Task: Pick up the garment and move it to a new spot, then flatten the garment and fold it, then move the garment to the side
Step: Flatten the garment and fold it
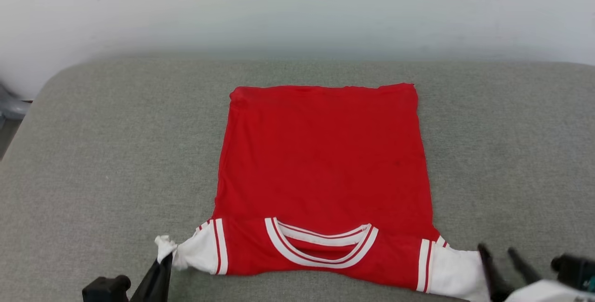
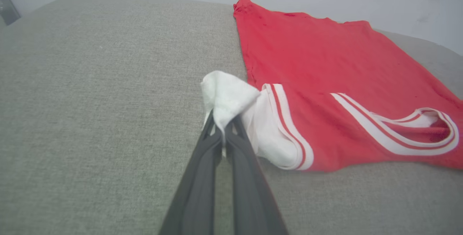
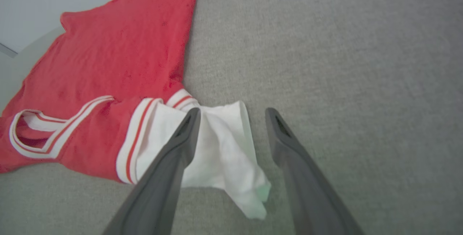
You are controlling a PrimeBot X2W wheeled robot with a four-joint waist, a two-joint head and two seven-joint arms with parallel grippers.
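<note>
l gripper (image 2: pixel 223 124) pinched shut on sleeve tip (image 2: pixel 226 94) of garment (image 1: pixel 320 153); r gripper (image 3: pixel 231 114) gaped open, empty, over other sleeve (image 3: pixel 220 148); body ran fwd.

The right tool (image 1: pixel 497 251) is blurred and cut off below.

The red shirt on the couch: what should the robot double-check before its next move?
1. left gripper shut on the left sleeve tip: ok.
2. right gripper gripping the right sleeve: not ok; its jaws stand open and the sleeve lies loose between them.
3. Red body of the garment spread flat: ok, with only faint wrinkles.
4. Sleeves smoothed out: not ok; both are bunched.
5. Free room on the gray cushion on both sides of the garment: ok.
</note>
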